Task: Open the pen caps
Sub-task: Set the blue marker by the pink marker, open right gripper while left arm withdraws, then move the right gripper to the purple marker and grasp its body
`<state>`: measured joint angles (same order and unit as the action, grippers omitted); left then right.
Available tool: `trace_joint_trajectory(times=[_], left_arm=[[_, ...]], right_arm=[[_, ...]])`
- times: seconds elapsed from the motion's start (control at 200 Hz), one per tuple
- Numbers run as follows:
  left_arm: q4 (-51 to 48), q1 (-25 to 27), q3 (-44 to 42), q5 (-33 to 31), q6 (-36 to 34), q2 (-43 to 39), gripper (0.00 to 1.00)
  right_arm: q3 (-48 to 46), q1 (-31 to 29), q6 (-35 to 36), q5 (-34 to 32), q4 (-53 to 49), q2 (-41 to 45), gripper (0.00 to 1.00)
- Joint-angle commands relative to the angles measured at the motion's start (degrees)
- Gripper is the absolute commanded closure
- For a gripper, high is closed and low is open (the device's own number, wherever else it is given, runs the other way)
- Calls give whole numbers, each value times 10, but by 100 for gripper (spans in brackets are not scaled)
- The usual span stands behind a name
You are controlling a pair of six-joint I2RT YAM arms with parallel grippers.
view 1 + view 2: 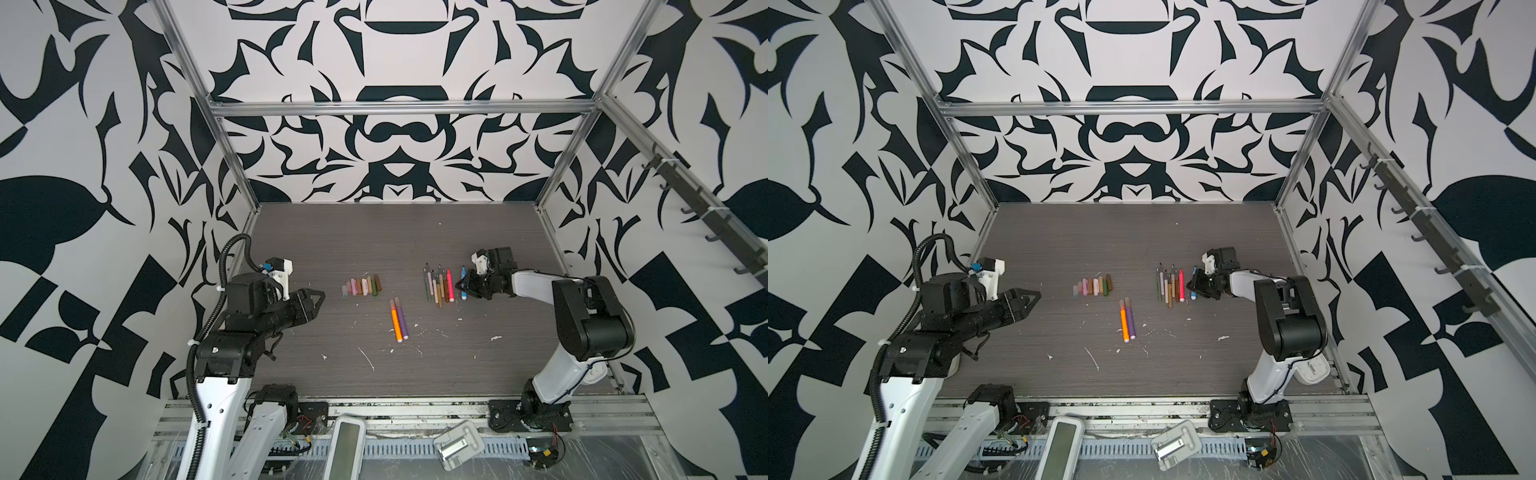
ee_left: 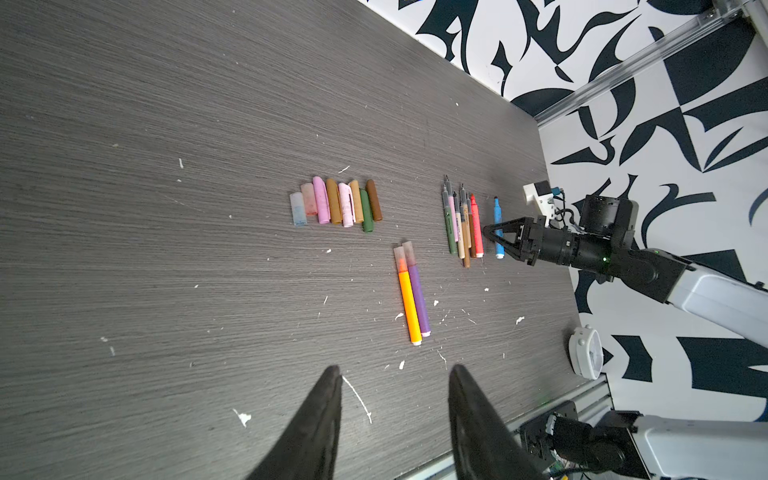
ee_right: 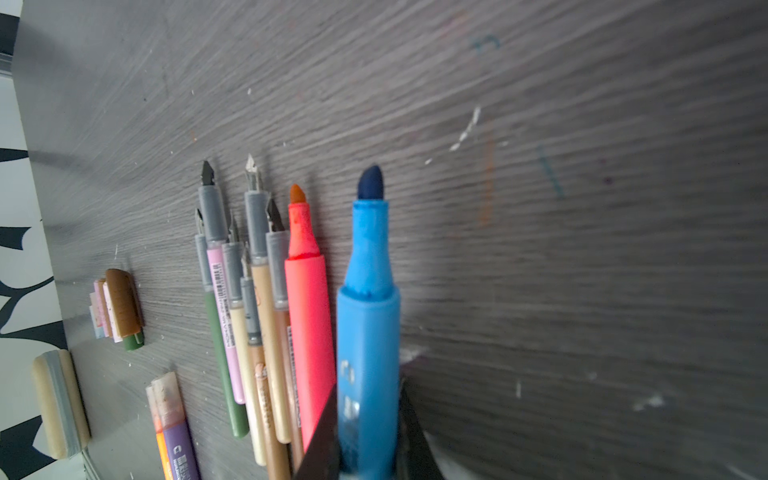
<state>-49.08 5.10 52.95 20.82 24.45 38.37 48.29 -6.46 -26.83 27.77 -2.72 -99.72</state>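
Right jaws around blue pen (image 3: 368,332)

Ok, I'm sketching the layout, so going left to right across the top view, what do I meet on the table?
left gripper → row of pen caps → orange and purple pens → bunch of uncapped pens → blue pen

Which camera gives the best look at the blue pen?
The right wrist view: the blue pen fills the frame, its uncapped dark tip clear, its barrel between the fingers of the right gripper. In both top views it is tiny, partly behind that gripper. The left wrist view shows it small, with the gripper crossing it.
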Motion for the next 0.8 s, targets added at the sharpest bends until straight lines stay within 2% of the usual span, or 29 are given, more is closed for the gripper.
trace_joint_trajectory(times=[0.0,0.195,0.415,0.49,0.59,0.68,0.795], left_arm=[[-14,-3,-6,6,0,0,55],[-13,-3,-6,4,0,0,55],[-13,-3,-6,1,1,0,55],[-13,-2,-5,0,1,-1,55],[-15,-3,-5,-1,1,-5,55],[-15,-2,-5,-2,2,-9,55],[-15,-3,-5,-2,2,-8,55]], right_arm=[[-13,3,1,-12,-18,-13,72],[-17,4,2,-7,-12,-10,60],[-29,9,1,-3,0,5,57],[-44,11,2,-20,-9,47,55],[-70,-2,-3,-72,-60,166,53],[-74,-64,-10,-135,-130,268,53],[-83,-214,-61,-225,-170,341,57]])
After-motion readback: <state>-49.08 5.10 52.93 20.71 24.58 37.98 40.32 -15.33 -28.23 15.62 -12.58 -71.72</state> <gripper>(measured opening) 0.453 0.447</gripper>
